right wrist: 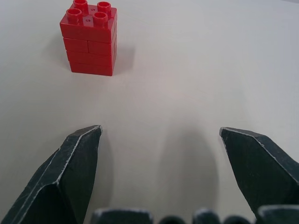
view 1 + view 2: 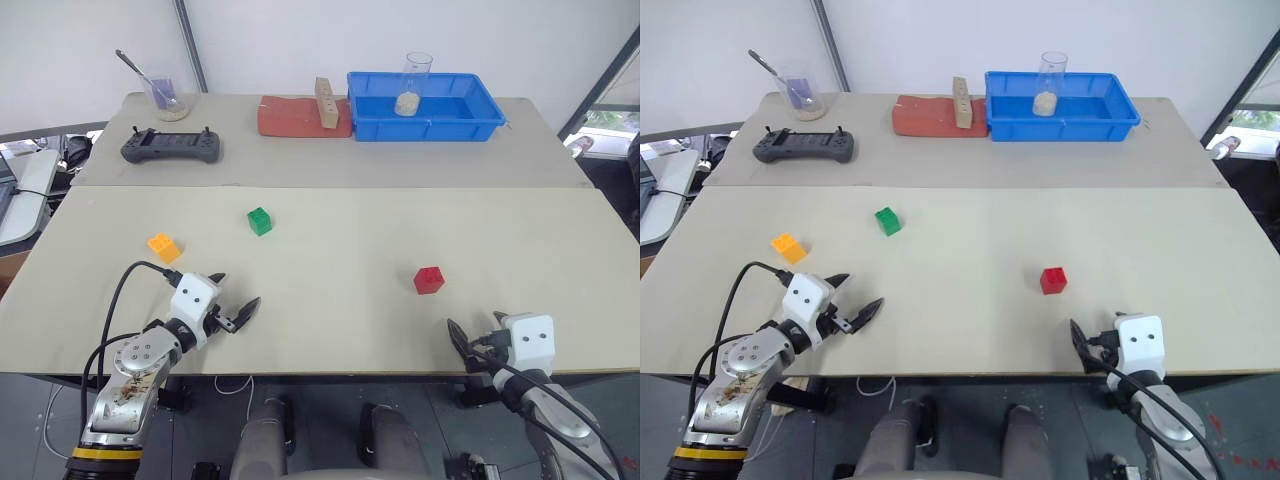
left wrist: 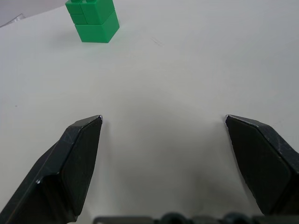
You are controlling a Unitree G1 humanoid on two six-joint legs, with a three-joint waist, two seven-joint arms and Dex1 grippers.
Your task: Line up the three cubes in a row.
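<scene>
So, from my head camera: the three cubes are scattered over the near table [image 2: 560, 260], nowhere close to a row. The orange-yellow cube [image 2: 164, 246] sits toward my left, the green cube [image 2: 260, 221] a bit farther out and right of it, and the red cube [image 2: 428, 280] is well apart from both, over on my right side. My left gripper [image 2: 234, 301] hovers near the table's front edge, just this side of the orange-yellow one, fingers spread wide and holding nothing. My right gripper [image 2: 480, 343] is down at the front edge too, nearer than the red cube, also splayed apart and empty. Along the back there's a blue bin [image 2: 424, 105], a tan wooden block [image 2: 324, 104] standing on a red mat [image 2: 291, 118], a black controller [image 2: 171, 147] and a cup [image 2: 165, 95].

Left wrist cam: both my fingers [image 3: 74, 163] stand far apart over bare tabletop, with the green cube ahead, untouched.

Right wrist cam: same deal, fingers [image 1: 70, 172] wide, and the red cube stands studs-up ahead, clear of them.
</scene>
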